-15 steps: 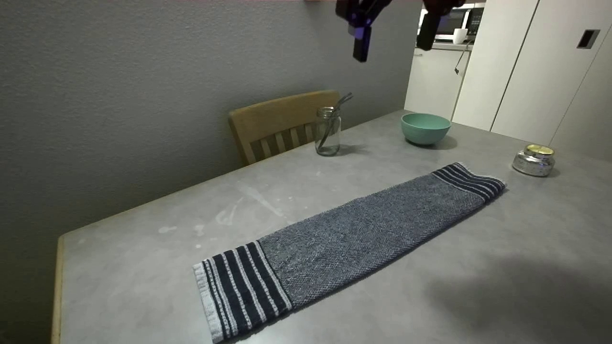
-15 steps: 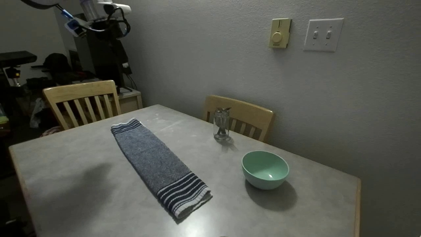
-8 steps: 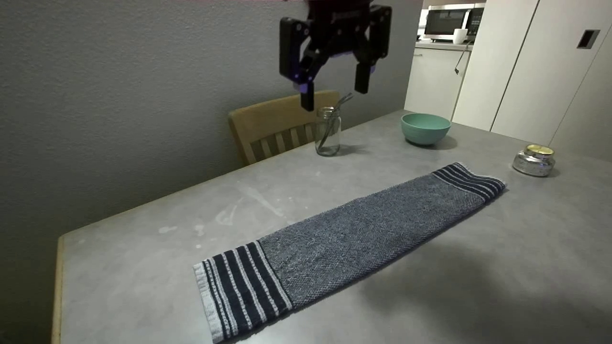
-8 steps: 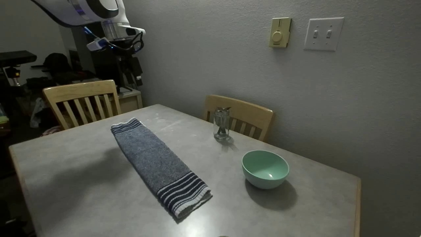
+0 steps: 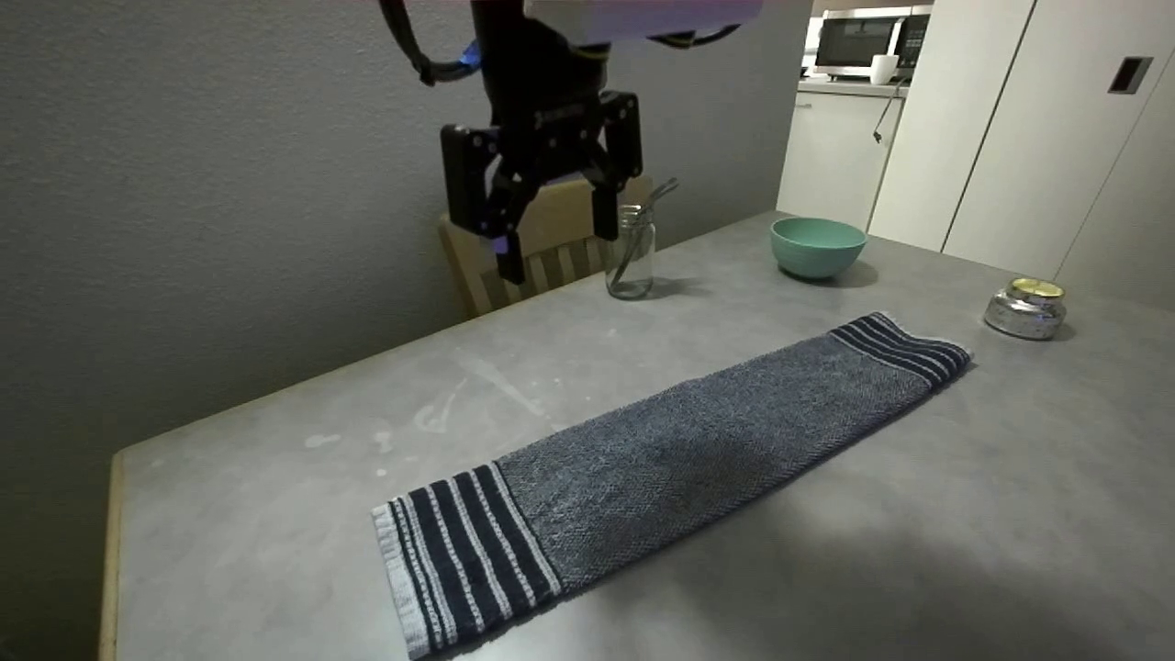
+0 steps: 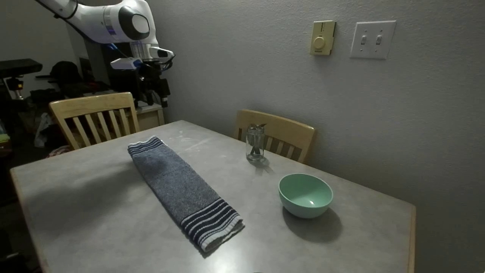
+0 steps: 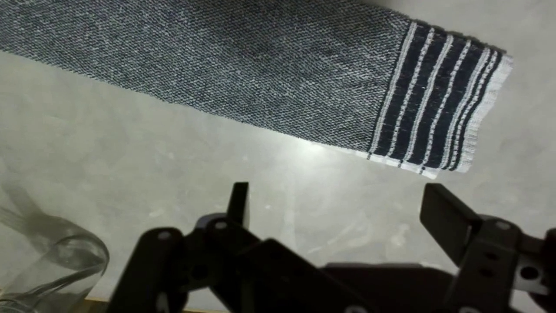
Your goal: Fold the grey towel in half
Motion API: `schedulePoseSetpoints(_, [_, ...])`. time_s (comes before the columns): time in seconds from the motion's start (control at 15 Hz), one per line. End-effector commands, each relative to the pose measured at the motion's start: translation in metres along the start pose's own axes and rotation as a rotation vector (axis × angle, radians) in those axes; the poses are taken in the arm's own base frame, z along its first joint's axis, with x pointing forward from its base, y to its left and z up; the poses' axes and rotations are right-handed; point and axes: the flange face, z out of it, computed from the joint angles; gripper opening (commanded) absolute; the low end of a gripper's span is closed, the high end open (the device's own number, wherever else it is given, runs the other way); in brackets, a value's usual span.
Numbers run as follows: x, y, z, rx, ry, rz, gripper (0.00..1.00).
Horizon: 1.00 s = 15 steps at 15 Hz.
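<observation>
The grey towel (image 5: 679, 450) lies flat and stretched out on the table, with navy and white stripe bands at both short ends. It also shows in an exterior view (image 6: 174, 182), where the near striped end looks layered and slightly raised. In the wrist view the towel (image 7: 234, 65) crosses the top, with one striped end at upper right. My gripper (image 5: 560, 248) is open and empty, above the table and apart from the towel. In the wrist view the gripper's fingers (image 7: 336, 189) are wide apart over bare table beside the striped end. The gripper also shows in an exterior view (image 6: 157, 101).
A glass jar with metal utensils or straws (image 5: 630, 257) stands near the wall-side edge; it shows in the wrist view (image 7: 74, 265) at lower left. A teal bowl (image 5: 817, 248) and a silver candle jar (image 5: 1025, 310) stand beyond the towel. Wooden chairs (image 6: 94, 104) stand at the table edges.
The arm has come down. In an exterior view the open gripper has moved down and left; in an exterior view it has moved down and slightly right. The towel has not moved.
</observation>
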Motion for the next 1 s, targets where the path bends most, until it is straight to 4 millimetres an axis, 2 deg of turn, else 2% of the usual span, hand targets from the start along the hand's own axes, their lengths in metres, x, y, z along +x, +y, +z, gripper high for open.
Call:
schedulePoseSetpoints(0.0, [0.001,0.000,-0.002,-0.001,0.000,-0.001,1.00])
schedulePoseSetpoints(0.13, [0.002,-0.003,-0.002,-0.010,-0.015,0.005,1.00])
schedulePoseSetpoints(0.33, [0.011,-0.018,0.014,-0.020,-0.058,-0.046,1.00])
schedulePoseSetpoints(0.53, [0.023,-0.049,0.042,0.021,-0.108,-0.138,1.00])
schedulePoseSetpoints(0.8, [0.027,-0.086,0.080,0.060,-0.165,-0.241,1.00])
schedulePoseSetpoints(0.93, [0.026,-0.101,0.091,0.064,-0.192,-0.300,1.00])
